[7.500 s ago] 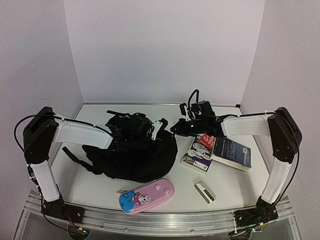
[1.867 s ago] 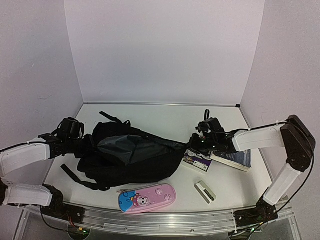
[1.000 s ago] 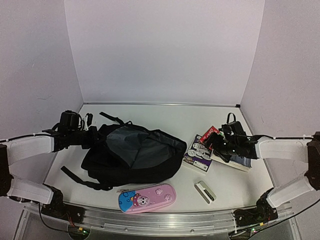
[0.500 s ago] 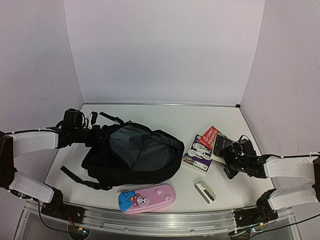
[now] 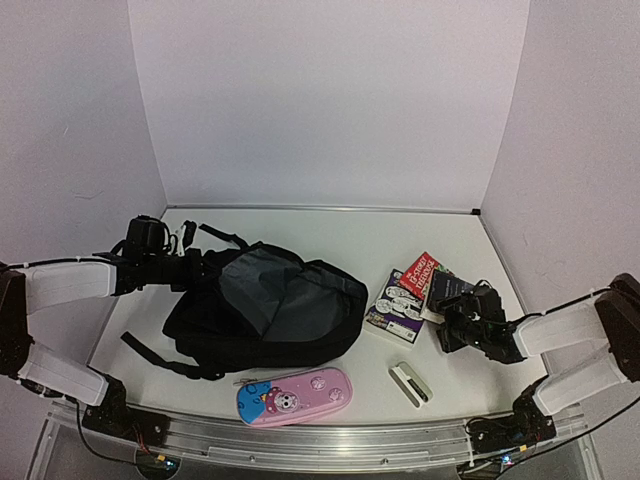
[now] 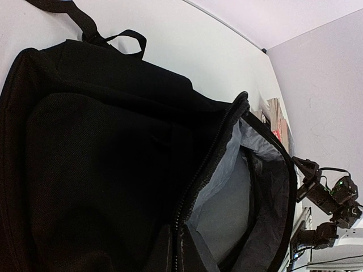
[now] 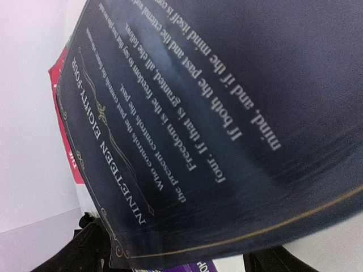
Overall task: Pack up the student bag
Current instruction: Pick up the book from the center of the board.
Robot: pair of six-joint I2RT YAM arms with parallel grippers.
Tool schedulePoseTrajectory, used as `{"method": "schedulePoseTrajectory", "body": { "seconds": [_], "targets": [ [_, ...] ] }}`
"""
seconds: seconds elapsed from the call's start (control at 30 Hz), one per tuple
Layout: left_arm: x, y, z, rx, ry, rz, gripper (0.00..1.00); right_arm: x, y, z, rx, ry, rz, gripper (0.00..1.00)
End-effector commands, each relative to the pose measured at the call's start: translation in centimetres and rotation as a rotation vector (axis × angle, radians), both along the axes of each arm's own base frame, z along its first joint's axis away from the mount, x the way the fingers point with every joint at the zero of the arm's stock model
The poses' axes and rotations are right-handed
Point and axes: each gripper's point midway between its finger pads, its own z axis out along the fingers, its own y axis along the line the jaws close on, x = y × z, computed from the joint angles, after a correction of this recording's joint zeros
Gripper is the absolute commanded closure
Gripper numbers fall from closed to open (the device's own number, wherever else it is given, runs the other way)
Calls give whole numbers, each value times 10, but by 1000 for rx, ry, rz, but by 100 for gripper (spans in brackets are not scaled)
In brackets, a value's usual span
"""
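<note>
Student bag (image 5: 270,320): lies at the left-centre of the table (image 5: 330,235), mouth unzipped, grey lining visible.
Left gripper (image 5: 200,268): clenched on the bag's zipper edge.
Right gripper (image 5: 457,312): fingers apart over the dark book (image 7: 227,113).

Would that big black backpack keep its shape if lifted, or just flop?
Probably flop: the backpack lies slumped, and its grey lining folds loosely at the open zip. It looks flat, so likely light. Its loose straps may drag or snag.
</note>
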Motion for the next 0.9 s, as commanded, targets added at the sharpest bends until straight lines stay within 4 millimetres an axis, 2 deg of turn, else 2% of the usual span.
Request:
{"method": "schedulePoseTrajectory", "body": {
  "seconds": [0.0,0.17,0.27,0.33,0.4,0.57,0.63,0.67,0.77,0.87],
  "targets": [
    [9,-1,23,-16,-75,-3,99,11,-7,-3,17,-38,-75,36],
    [3,2,19,-3,-46,4,96,14,-15,-12,16,-60,-135,60],
    [2,4,20,6,-45,12,92,19,-19,-5,9,-103,-155,80],
    [1,6,24,9,-46,22,85,25,-18,6,-2,-147,-150,89],
    [0,7,32,5,-58,28,70,31,-18,25,-13,-206,-142,97],
    [0,13,54,23,-88,55,31,39,-21,77,-134,-340,-88,100],
    [0,15,61,42,-100,57,20,41,-20,97,-235,-354,-30,100],
    [1,16,67,49,-114,56,15,45,-17,113,-272,-375,-3,100],
    [1,15,78,70,-137,34,10,48,-7,148,-367,-445,103,100],
    [0,9,99,41,-173,-2,9,50,13,182,-397,-521,232,100]
  ]
}}
